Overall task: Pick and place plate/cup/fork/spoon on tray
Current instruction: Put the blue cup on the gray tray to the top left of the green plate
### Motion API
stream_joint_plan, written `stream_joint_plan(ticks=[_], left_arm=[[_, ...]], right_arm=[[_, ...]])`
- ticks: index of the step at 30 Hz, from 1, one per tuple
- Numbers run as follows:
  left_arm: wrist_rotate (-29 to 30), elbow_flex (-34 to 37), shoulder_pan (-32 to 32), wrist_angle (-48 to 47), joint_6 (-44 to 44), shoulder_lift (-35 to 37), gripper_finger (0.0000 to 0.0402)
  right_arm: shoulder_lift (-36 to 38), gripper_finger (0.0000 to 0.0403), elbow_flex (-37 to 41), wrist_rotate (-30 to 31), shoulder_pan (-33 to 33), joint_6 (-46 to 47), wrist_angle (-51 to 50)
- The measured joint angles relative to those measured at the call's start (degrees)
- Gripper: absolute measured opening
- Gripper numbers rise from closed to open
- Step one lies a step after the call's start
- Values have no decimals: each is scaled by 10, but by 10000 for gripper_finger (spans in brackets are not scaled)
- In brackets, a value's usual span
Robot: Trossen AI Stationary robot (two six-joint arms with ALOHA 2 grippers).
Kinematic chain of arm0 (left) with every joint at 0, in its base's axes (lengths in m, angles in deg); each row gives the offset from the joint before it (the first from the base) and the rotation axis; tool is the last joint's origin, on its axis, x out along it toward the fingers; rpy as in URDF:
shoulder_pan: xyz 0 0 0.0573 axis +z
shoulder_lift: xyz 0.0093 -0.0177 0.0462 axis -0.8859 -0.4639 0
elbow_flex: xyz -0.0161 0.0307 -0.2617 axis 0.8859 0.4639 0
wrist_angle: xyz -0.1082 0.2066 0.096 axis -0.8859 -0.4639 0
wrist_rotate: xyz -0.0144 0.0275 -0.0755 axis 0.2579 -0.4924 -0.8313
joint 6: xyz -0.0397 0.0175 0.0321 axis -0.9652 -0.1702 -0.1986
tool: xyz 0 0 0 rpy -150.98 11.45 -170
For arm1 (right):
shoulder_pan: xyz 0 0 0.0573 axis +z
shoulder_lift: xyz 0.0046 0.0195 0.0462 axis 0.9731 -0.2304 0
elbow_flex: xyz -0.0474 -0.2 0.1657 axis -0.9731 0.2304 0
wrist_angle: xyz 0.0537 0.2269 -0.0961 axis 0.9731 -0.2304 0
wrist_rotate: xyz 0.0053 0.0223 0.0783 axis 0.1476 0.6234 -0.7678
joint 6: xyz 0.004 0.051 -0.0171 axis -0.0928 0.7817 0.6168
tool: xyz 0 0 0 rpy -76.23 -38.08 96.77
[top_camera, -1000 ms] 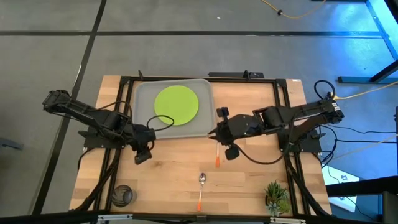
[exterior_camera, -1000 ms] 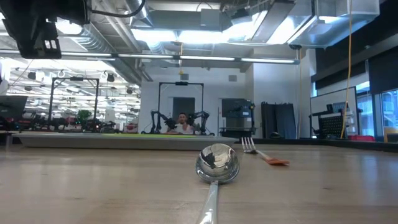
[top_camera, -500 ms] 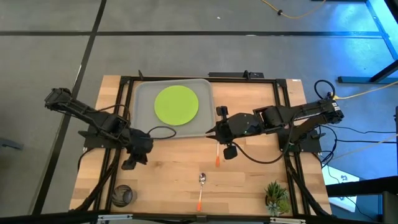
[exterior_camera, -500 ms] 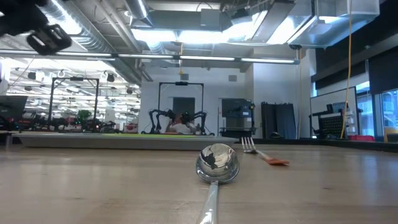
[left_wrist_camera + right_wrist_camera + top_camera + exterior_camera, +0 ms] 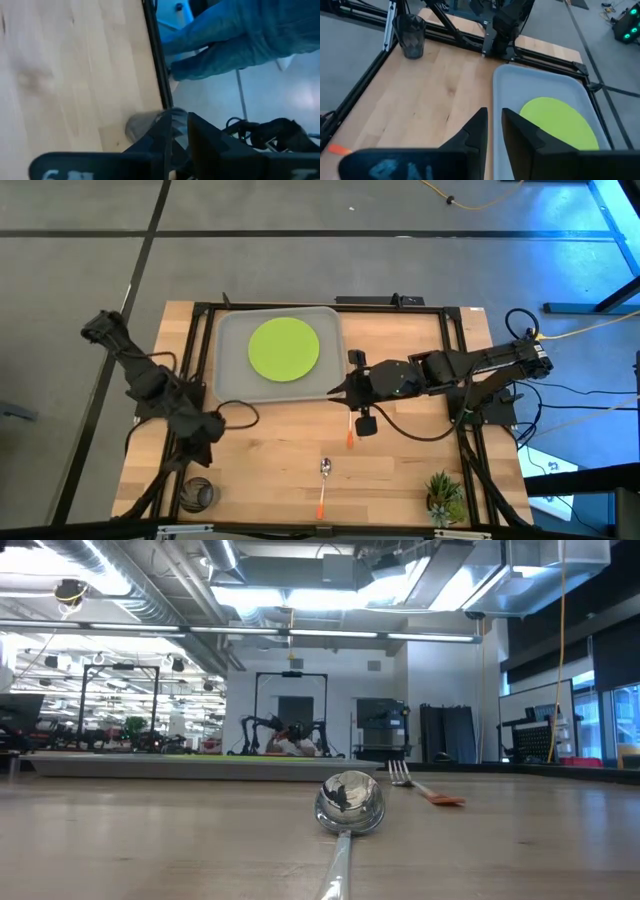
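The lime-green plate lies flat on the light grey tray at the table's far middle. The dark cup stands upright at the near left corner. My left gripper is just on the far side of it, part open and empty; in the left wrist view the cup shows right beyond the fingertips. The fork and the spoon lie on the wood near the middle. My right gripper hovers part open and empty at the tray's near right corner, above the fork's tines.
A small potted plant stands at the near right corner. A black frame rail runs along the table's edge beside the cup. A person in blue cloth shows beyond that edge.
My left gripper has gone from the tray's near edge toward the table's near left corner, turning to point at the cup, and has risen out of the low view. The plate stays on the tray.
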Motion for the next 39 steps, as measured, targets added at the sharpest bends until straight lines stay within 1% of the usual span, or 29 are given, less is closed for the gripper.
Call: stream_joint_plan(ticks=[5,8,13,18,22,25,29,33,39], left_arm=[[69,0,-89,-13,-93,-3,53],[86,0,-120,-13,-144,-7,53],[91,0,-128,-14,-202,-12,53],[92,0,-128,-49,-261,-16,57],[87,0,-128,-78,-263,-27,69],[86,0,-128,-77,-253,-36,76],[88,0,-129,-74,-215,-54,76],[89,0,-142,-59,-199,-71,75],[96,0,-165,-58,-198,-117,74]], right_arm=[[0,63,0,0,1,35,1],[0,63,0,0,2,52,0],[0,63,0,0,4,53,0],[0,63,0,0,4,54,7],[0,63,0,1,4,54,25],[0,63,0,1,4,54,35],[0,63,0,1,4,53,40],[0,63,0,1,4,53,39],[0,63,0,1,5,53,39]])
